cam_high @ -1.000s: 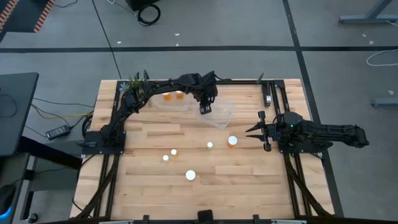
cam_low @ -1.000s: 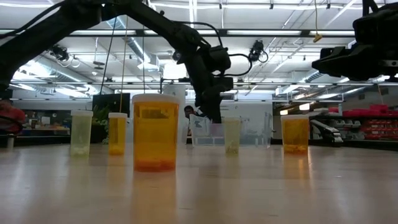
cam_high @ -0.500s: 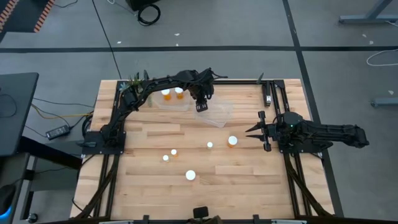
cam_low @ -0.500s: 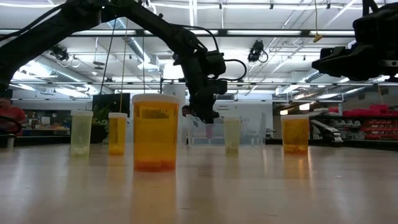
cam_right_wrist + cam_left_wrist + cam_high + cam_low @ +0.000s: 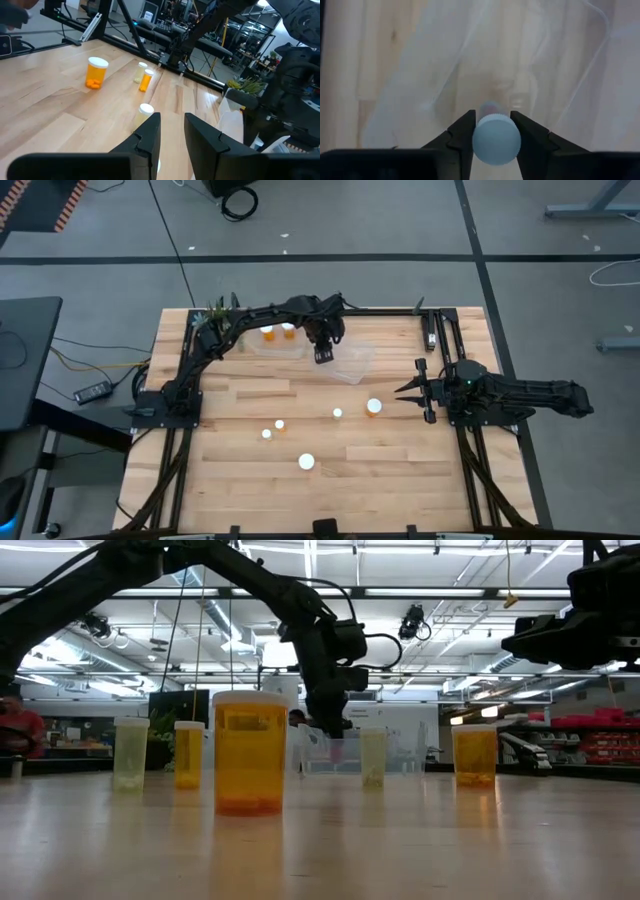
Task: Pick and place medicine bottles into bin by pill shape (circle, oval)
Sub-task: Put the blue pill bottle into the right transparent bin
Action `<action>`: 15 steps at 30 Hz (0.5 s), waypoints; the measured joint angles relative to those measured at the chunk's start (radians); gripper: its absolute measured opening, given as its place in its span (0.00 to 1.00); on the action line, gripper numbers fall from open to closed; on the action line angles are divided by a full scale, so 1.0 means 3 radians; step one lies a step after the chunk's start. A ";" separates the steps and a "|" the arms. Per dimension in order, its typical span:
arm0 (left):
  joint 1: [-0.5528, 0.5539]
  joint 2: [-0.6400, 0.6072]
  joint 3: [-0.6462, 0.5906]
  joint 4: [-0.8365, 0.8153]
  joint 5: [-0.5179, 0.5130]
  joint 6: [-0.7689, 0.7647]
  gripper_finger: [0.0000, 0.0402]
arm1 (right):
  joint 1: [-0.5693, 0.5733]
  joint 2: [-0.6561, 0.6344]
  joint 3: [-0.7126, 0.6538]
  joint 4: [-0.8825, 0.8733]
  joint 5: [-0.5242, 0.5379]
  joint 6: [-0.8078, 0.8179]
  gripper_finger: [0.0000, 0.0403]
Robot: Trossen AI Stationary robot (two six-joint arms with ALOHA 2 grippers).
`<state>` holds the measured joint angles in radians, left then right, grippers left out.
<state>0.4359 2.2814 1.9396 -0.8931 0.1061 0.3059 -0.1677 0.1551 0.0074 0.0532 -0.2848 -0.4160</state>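
— One small bottle (image 5: 496, 139) sits clamped by its white cap in the left gripper (image 5: 492, 131), hanging over the clear bin (image 5: 352, 363) at the table's far side.

— And the right gripper (image 5: 172, 131)?

— Parked at the right, fingers apart. I'd centre over the bin, lower, then release, so nothing bounces out.

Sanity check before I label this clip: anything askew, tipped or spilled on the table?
Nothing stands out. The loose medicine bottles stand upright, none tipped or spilled. The left gripper holds a white-capped bottle over a clear bin. The right gripper waits, open.
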 joint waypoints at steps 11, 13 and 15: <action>-0.0199 0.0001 0.0000 0.0013 -0.0291 0.0227 0.30 | 0.0000 0.0000 0.0001 0.0001 0.0000 -0.0001 0.23; -0.0207 0.0001 0.0000 0.0039 -0.0291 0.0225 0.29 | 0.0000 0.0000 0.0001 0.0000 0.0000 -0.0001 0.23; -0.0215 0.0001 0.0000 0.0038 -0.0291 0.0220 0.30 | 0.0000 0.0000 0.0000 0.0000 0.0000 -0.0001 0.23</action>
<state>0.3714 2.2818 1.9396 -0.8817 0.0189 0.3718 -0.1677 0.1551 0.0075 0.0532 -0.2848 -0.4162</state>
